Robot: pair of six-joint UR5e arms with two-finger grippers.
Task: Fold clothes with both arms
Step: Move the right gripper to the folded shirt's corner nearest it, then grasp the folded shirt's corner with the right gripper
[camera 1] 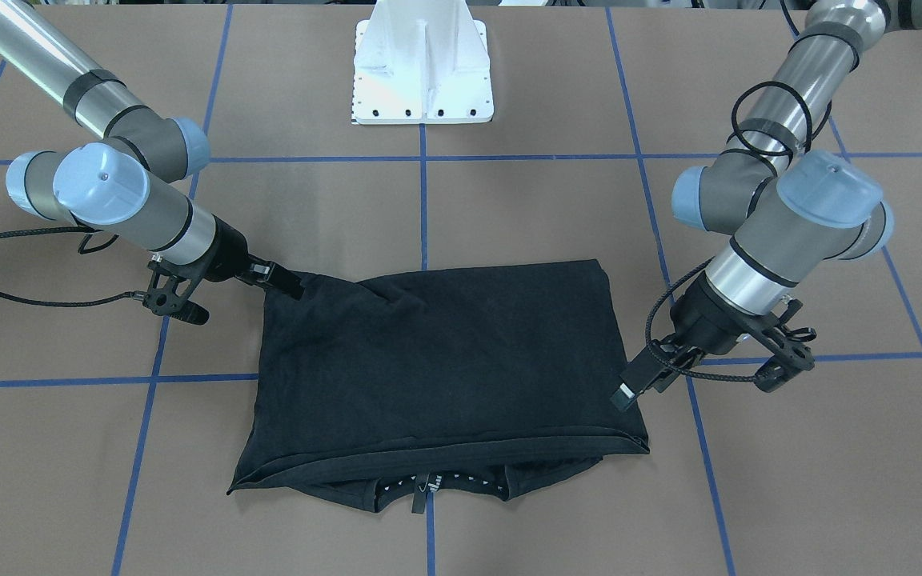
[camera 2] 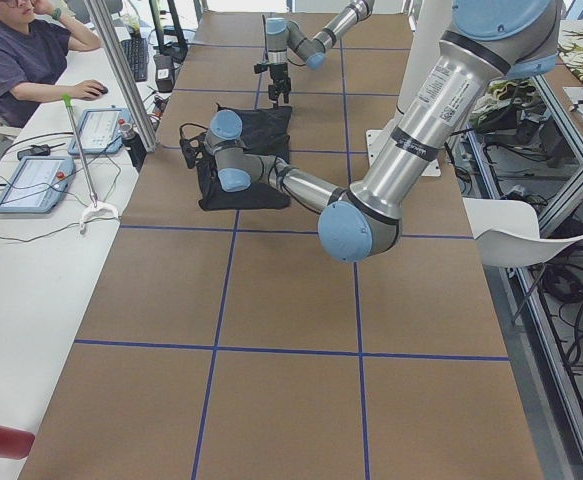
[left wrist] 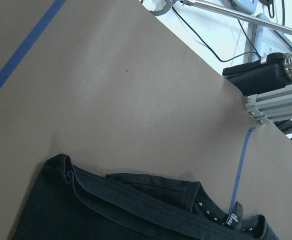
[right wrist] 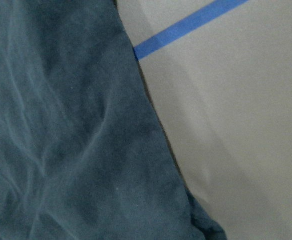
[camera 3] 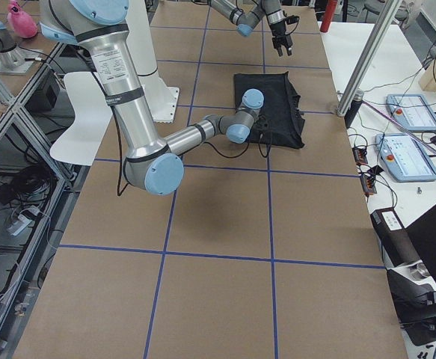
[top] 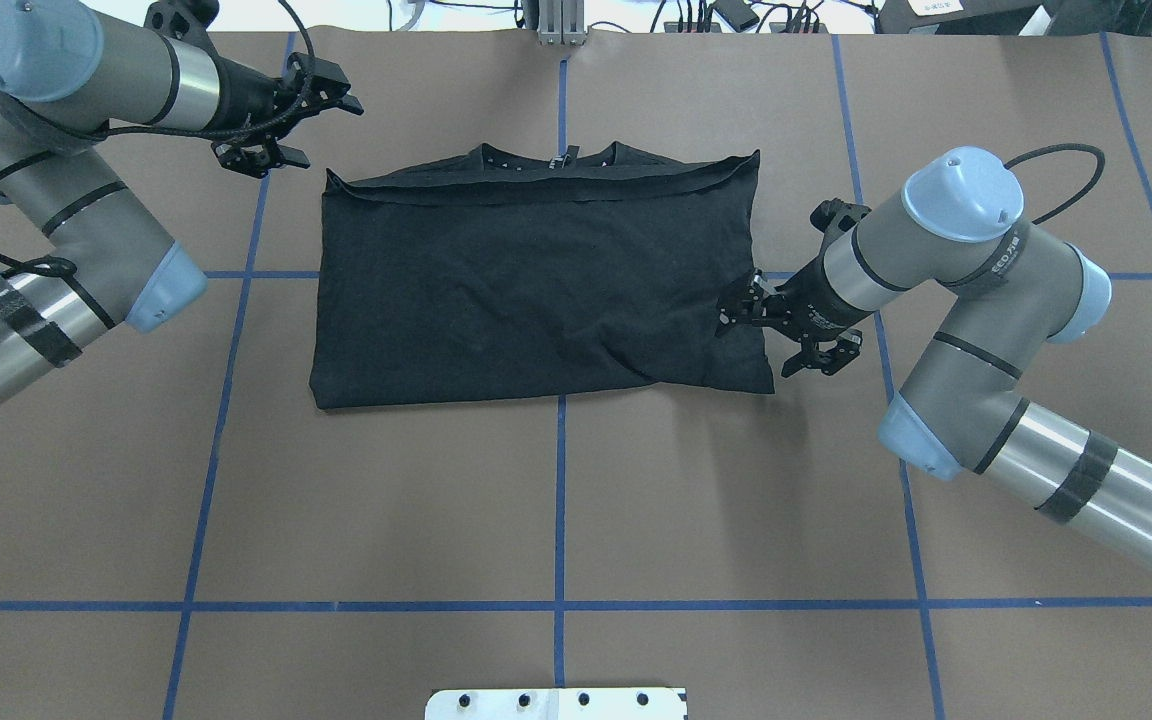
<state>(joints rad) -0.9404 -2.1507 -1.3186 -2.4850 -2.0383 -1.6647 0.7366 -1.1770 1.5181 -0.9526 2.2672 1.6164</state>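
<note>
The black T-shirt [camera 1: 445,368] lies folded in half on the brown table, collar at the far edge [top: 561,155]; its logo is hidden. My right gripper [camera 1: 289,282] sits low at the shirt's right side edge [top: 731,310], open above the fabric. The right wrist view shows only cloth [right wrist: 60,125] and table. My left gripper [top: 341,90] hovers above the table just outside the shirt's far left corner, open and empty [camera 1: 627,392]. The left wrist view looks down on that corner [left wrist: 60,170].
The white pedestal base [camera 1: 422,72] stands at the robot's side of the table. Blue tape lines [top: 561,500] grid the brown surface. An operator [camera 2: 21,60] sits at a side desk with pendants beyond the table's far edge.
</note>
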